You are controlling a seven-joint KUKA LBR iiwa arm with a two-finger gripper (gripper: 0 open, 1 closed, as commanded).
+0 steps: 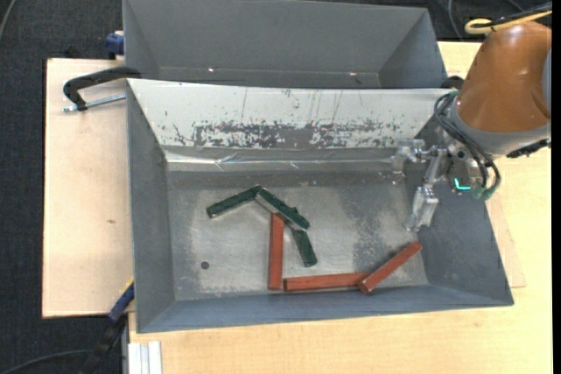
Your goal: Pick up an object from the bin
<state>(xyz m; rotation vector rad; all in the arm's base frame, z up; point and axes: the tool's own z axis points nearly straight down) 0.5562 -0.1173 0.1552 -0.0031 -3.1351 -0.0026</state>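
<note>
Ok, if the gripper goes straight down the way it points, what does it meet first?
Likely the upper end of the slanted red-brown bar by the right wall, just under the gripper. Depth is unclear: it might reach bare bin floor instead.

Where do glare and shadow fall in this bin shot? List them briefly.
Camera view: bright glare washes the bin's back wall pale above its dark scuff marks. The floor is evenly lit, so the green bars and red-brown bars cast only thin shadows. The gripper hangs by the darker right wall with small metal glints on it.
</note>
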